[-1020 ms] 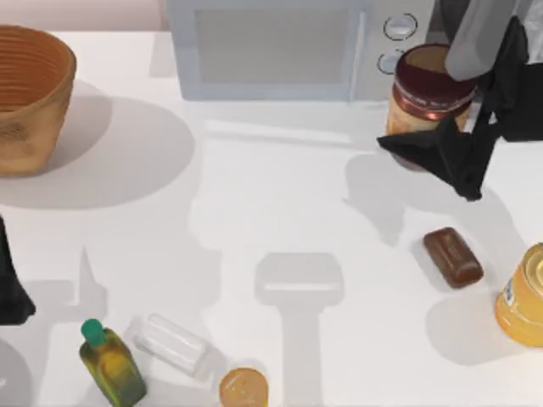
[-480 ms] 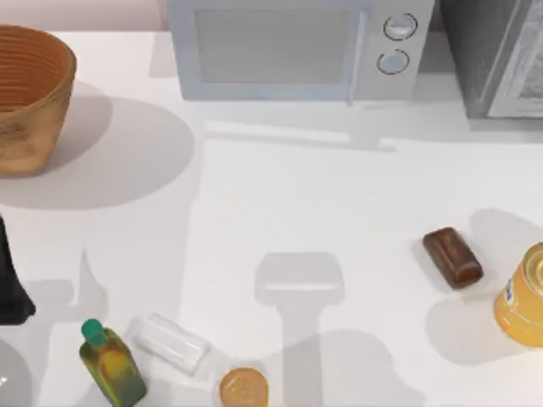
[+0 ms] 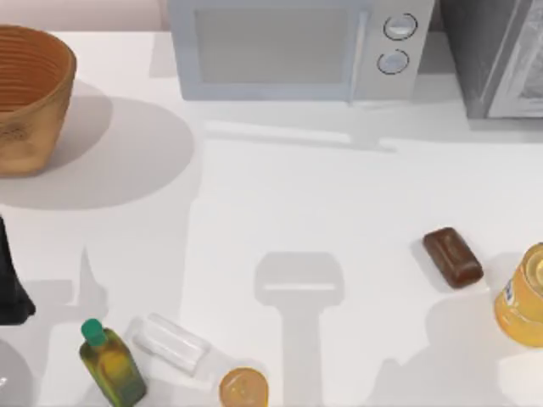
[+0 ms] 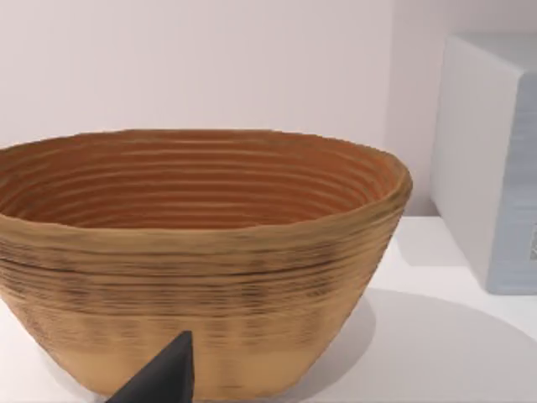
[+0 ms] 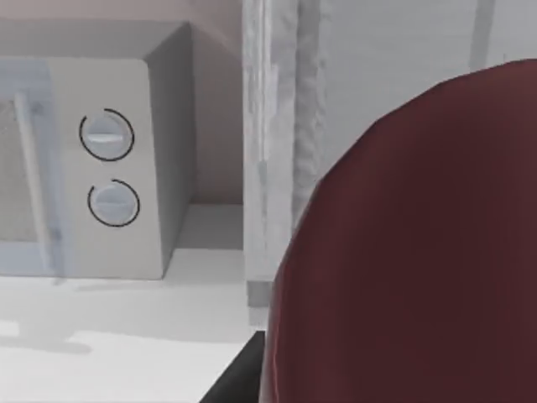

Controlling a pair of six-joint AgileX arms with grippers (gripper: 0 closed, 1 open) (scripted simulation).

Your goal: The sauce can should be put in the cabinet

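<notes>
The sauce can [image 5: 411, 252] looms close in the right wrist view, its dark maroon surface taking up that side of the picture. A dark finger [image 5: 237, 384] of my right gripper lies against the can's side, so the gripper is shut on it. Just behind the can stands the cabinet [image 5: 277, 126], showing its light grey lined panel. In the top view the cabinet [image 3: 488, 51] is the dark speckled box at the back right corner. My left gripper [image 3: 10, 284] is parked at the table's left edge, facing the basket.
A white microwave [image 3: 280, 47] stands at the back middle, left of the cabinet. A woven basket [image 3: 30, 93] sits back left. A brown bar [image 3: 453, 256] and an orange-yellow jar [image 3: 524, 297] lie at the right. A green-capped bottle [image 3: 110, 360], a clear box [image 3: 170, 343] and a small orange-topped container [image 3: 243, 388] line the front.
A second ago my right gripper held the sauce can in front of the cabinet in the top view. Both have since left that view, and their shadow slid toward the front edge.
</notes>
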